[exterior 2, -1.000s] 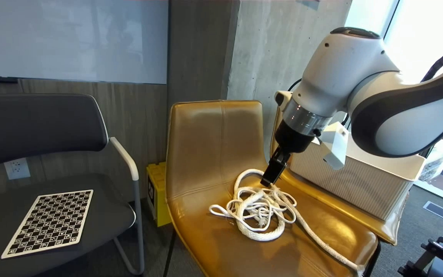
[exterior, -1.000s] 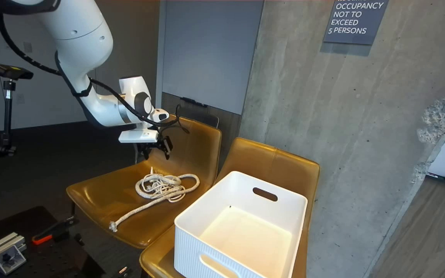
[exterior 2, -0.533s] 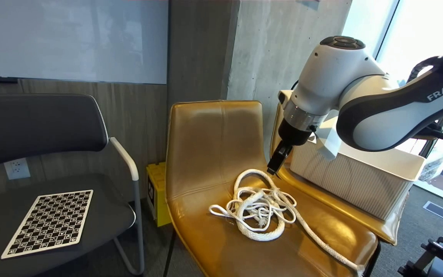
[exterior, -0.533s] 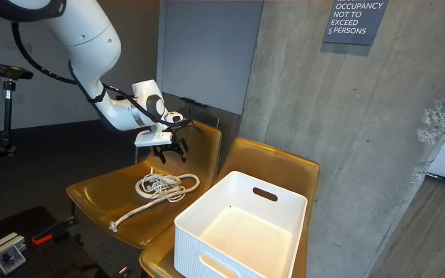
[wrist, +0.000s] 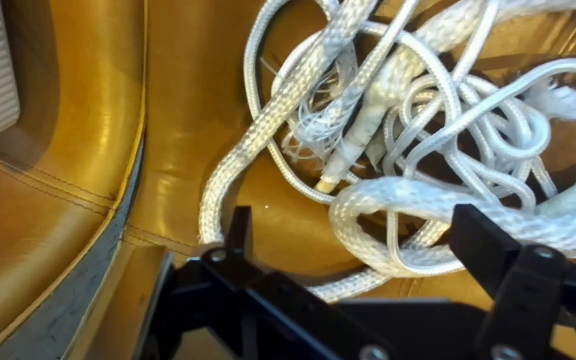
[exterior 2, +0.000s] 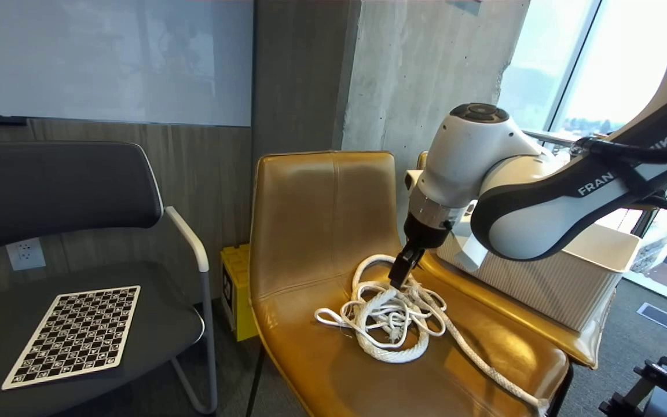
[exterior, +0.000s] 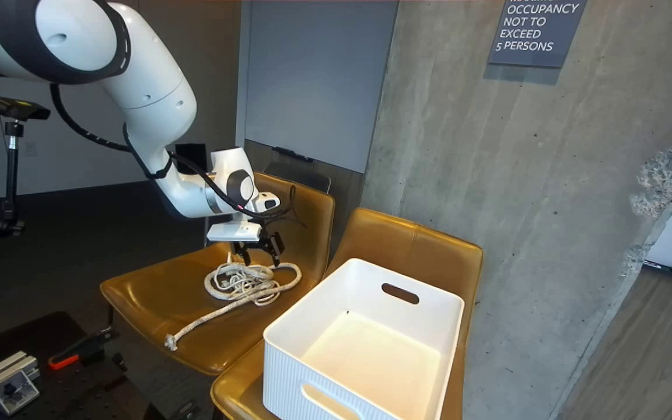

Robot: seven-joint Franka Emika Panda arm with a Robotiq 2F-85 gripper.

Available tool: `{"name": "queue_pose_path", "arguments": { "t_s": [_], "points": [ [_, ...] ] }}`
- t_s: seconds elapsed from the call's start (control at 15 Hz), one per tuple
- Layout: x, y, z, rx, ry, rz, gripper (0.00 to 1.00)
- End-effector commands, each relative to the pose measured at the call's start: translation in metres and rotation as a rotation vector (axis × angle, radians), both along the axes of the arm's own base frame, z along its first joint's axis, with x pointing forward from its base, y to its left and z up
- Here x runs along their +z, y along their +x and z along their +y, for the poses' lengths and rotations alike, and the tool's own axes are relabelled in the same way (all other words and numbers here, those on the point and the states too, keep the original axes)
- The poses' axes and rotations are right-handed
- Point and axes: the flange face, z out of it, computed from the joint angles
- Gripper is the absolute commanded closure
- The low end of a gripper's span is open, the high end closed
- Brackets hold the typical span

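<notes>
Downward, closer to the rope, went the jaws over the last half second, while the rope itself stayed put. It lay in a tangle just below the jaws on the surface, and in the wrist view one thick loop showed under the gap between them. They stood wide apart and had hold of nothing; whether either side touched the rope could not be told.

Counted, there was one tangle, with thin cord mixed in, its pieces too snarled to number; one tan chair beneath the jaws and a second tan chair beside it; and, left of the jaws in an exterior view, one dark chair bearing one checkered board, and one yellow box. One white bin stood on the second tan chair, right of the jaws in both exterior views, its pale bottom showing.
</notes>
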Motion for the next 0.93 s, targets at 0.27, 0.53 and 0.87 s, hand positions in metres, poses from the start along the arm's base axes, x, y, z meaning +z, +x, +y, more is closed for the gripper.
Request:
{"name": "queue_pose_path", "arguments": {
  "t_s": [0.27, 0.53, 0.87],
  "points": [
    [-0.083, 0.02, 0.053, 0.035, 0.085, 0.086, 0.0],
    [-0.116, 0.021, 0.056, 0.048, 0.063, 0.15, 0.0],
    [-0.114, 0.029, 0.062, 0.075, 0.019, 0.199, 0.49]
  ]
}}
